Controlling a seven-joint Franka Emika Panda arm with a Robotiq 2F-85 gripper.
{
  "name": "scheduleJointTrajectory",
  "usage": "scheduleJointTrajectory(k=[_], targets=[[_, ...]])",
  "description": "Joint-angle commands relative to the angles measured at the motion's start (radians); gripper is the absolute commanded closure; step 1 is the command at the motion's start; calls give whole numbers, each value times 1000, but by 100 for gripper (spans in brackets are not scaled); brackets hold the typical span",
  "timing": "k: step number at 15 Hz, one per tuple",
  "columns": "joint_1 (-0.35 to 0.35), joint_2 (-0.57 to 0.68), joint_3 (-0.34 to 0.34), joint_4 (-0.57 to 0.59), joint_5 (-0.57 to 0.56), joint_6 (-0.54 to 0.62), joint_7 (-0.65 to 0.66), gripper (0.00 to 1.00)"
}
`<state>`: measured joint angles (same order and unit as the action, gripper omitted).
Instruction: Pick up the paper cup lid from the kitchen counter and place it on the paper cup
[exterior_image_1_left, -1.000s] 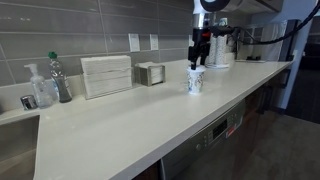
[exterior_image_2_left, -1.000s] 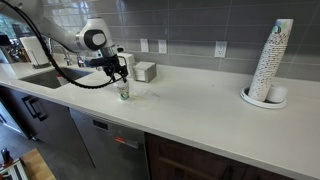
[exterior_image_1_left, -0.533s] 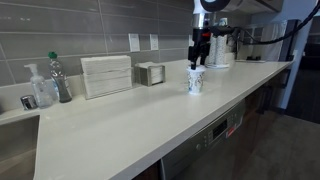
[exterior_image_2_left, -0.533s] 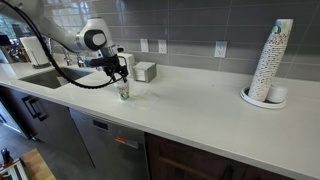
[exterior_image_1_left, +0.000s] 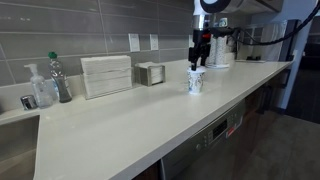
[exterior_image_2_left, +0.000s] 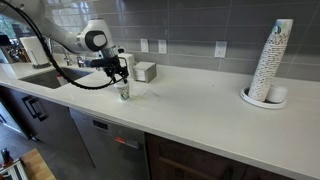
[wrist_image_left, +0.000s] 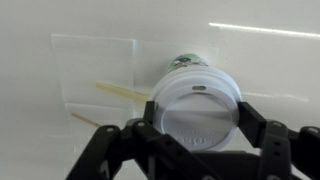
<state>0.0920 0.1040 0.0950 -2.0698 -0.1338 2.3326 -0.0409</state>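
Paper cup lid sits atop paper cup on counter; your fingers clamp its rim.

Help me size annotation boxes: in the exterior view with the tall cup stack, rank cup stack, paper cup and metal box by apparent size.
1. cup stack, nearest the camera.
2. metal box.
3. paper cup, partly hidden by the hand.

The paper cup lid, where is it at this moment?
In the wrist view the paper cup lid lies on top of the paper cup, gripped by the gripper; in an exterior view a small box is their nearest neighbour.
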Motion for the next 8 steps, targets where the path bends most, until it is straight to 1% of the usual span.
scheduleJointTrajectory(k=[1, 8], targets=[[-2, 13, -5, -7, 11, 20, -5, 44], [-8, 22, -6, 5, 22, 3, -22, 44]])
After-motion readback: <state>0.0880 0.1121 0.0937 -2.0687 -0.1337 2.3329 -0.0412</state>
